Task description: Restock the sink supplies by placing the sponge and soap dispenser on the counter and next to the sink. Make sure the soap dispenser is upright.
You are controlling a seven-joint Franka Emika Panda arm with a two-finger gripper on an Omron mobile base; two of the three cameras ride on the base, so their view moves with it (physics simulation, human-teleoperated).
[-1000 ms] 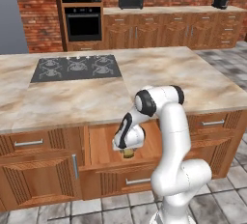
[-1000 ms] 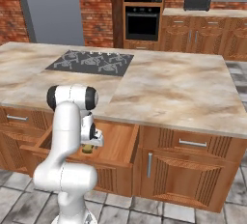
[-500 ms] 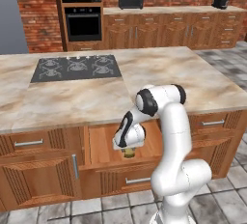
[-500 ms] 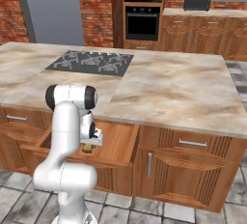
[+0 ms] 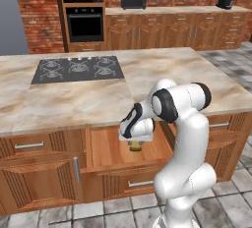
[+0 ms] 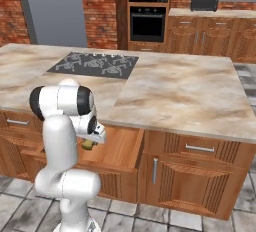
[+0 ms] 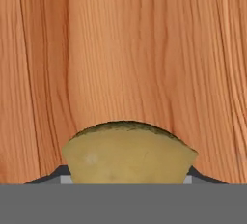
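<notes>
The yellow-olive sponge (image 5: 135, 146) (image 6: 88, 144) is held up off the floor of an open wooden drawer (image 5: 106, 149) of the island. My gripper (image 5: 136, 142) (image 6: 90, 141) reaches down into that drawer from above. In the hand view the sponge (image 7: 128, 151) fills the gap between my two dark fingertips (image 7: 61, 172), and both touch its sides: my gripper (image 7: 127, 175) is shut on it, over the drawer's wooden floor (image 7: 144, 49). The soap dispenser, the sink and the counter beside it are out of view.
The drawer sticks out of the island front under a beige marbled worktop (image 5: 172, 72) (image 6: 185, 91) with a black hob (image 5: 76, 69) (image 6: 95, 64). Shut drawers and cabinet doors (image 5: 39, 173) (image 6: 200, 176) flank it. A brick wall with an oven (image 5: 84, 20) stands behind.
</notes>
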